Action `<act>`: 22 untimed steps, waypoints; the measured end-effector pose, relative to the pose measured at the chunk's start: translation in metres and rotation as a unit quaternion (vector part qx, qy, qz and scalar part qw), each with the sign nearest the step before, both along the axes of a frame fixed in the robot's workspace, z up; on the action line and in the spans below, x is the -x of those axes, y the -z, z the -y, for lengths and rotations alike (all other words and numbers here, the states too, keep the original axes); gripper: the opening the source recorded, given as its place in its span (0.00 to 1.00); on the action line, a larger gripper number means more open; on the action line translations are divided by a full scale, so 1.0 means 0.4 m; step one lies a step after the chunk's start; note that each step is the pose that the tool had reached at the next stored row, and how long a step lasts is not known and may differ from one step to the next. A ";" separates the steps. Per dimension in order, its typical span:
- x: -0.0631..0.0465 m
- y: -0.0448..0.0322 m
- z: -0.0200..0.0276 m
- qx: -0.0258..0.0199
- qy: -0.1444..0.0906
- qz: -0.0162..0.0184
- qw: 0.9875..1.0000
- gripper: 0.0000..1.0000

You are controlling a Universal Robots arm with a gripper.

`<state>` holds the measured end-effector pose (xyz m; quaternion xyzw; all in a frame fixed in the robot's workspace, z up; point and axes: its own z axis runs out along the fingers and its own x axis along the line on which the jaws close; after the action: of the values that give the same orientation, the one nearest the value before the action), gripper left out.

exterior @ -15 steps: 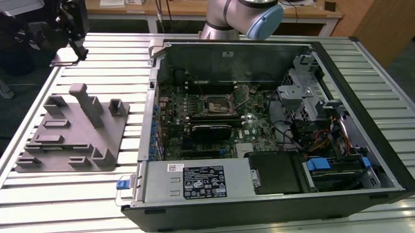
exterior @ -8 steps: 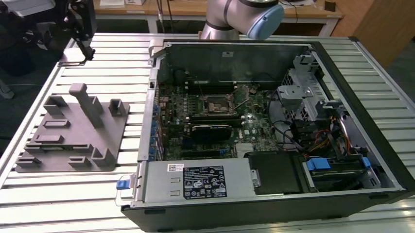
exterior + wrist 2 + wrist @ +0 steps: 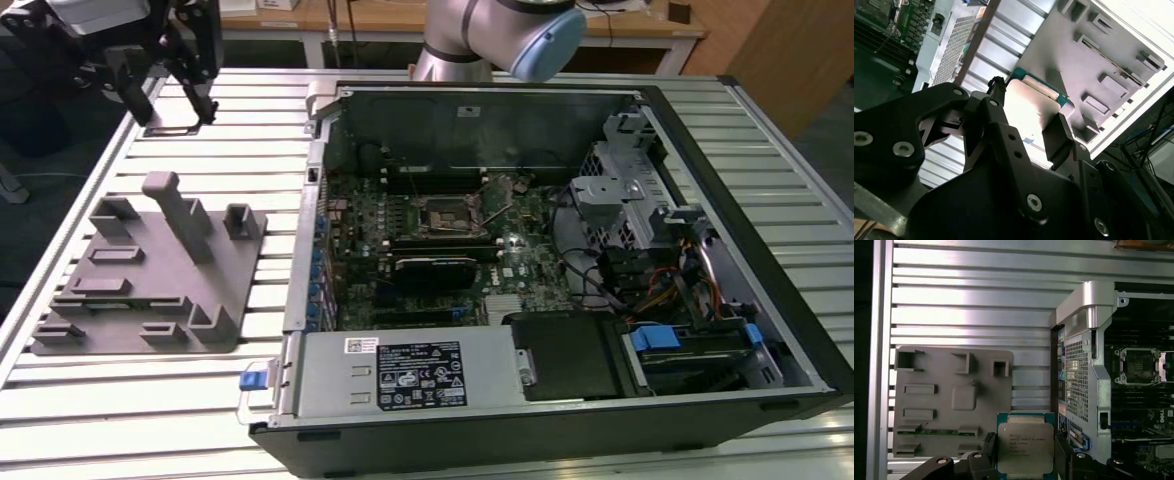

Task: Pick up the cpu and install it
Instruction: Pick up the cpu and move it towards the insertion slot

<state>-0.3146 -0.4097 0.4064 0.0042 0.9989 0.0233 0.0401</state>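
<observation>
The cpu point(image 3: 1025, 440), a small square chip with a pale silver top and a green rim, sits between the black fingers of my gripper point(image 3: 1025, 454), which is shut on it. In the second wrist view the cpu point(image 3: 1036, 100) shows as a bright plate with a teal edge between the fingers point(image 3: 1058, 134). In the exterior view my gripper point(image 3: 174, 115) hangs above the slatted table at the far left, beyond the grey fixture point(image 3: 147, 270). The motherboard socket point(image 3: 447, 215) lies open inside the computer case, apart from the gripper, and also appears in the first wrist view point(image 3: 1139, 365).
The open computer case point(image 3: 747, 230) takes up the exterior view's right, with drive cages and cables point(image 3: 641, 280) and a power supply point(image 3: 414, 375) inside. The grey fixture point(image 3: 949, 400) has upright posts and pockets. Aluminium table slats point(image 3: 979, 300) lie between fixture and case.
</observation>
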 end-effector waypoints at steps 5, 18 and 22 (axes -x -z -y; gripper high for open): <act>-0.034 0.000 0.000 0.000 0.000 0.000 1.000 0.54; -0.117 0.000 0.000 0.000 0.000 0.000 1.000 0.54; -0.144 0.000 0.000 0.000 0.000 0.000 1.000 0.54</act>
<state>-0.2571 -0.4097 0.4064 0.0042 0.9989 0.0233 0.0401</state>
